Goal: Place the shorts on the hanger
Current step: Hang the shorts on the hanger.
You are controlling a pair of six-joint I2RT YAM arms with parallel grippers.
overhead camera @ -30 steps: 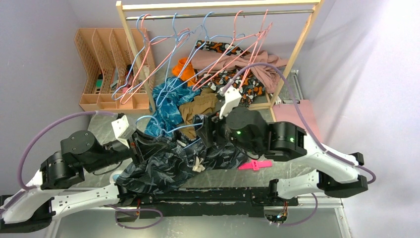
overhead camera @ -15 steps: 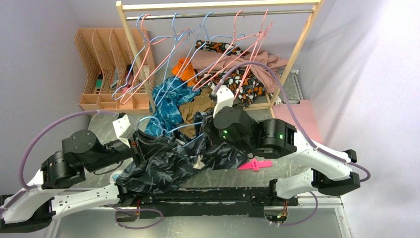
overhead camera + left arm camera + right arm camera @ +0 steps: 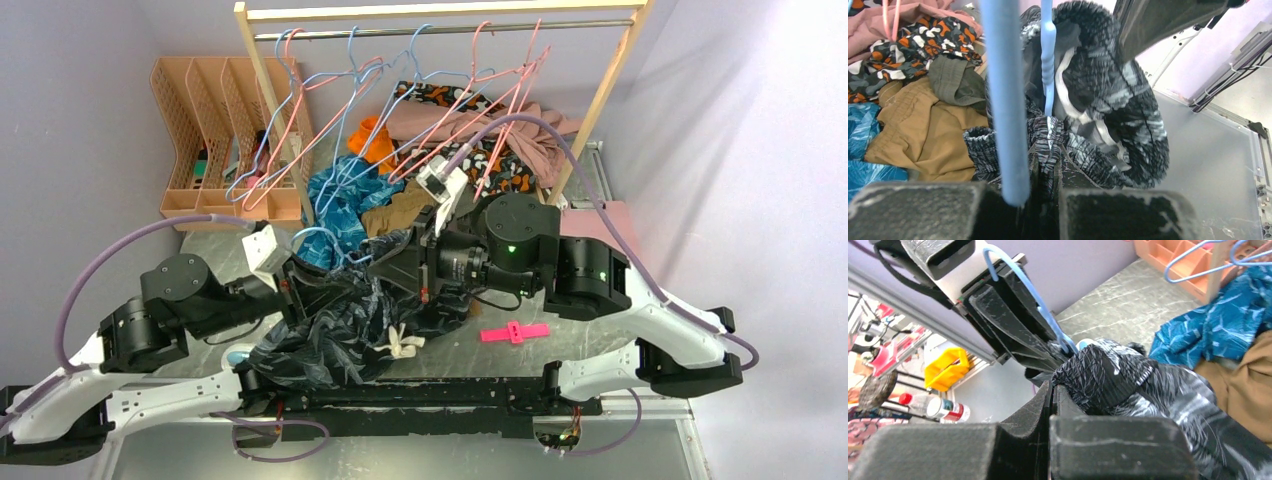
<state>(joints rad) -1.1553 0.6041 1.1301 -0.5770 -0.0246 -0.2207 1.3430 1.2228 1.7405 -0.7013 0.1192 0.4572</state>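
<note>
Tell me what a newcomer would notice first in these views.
First, the dark leaf-print shorts bunched in the middle of the overhead view, with the right gripper pinching their fabric. Next, the blue hanger held at the left gripper, its wire right against the waistband. Behind them, a wooden rack stands over a heap of colourful clothes.

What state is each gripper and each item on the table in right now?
left gripper: shut, holding the hanger.
right gripper: shut, pinching a fold of the shorts.
shorts: bunched, upper part lifted between the grippers, the rest on the table.
hanger: off the rail, its wire running into the gathered waistband.
pink clip: lying flat, apart from both grippers.
</note>
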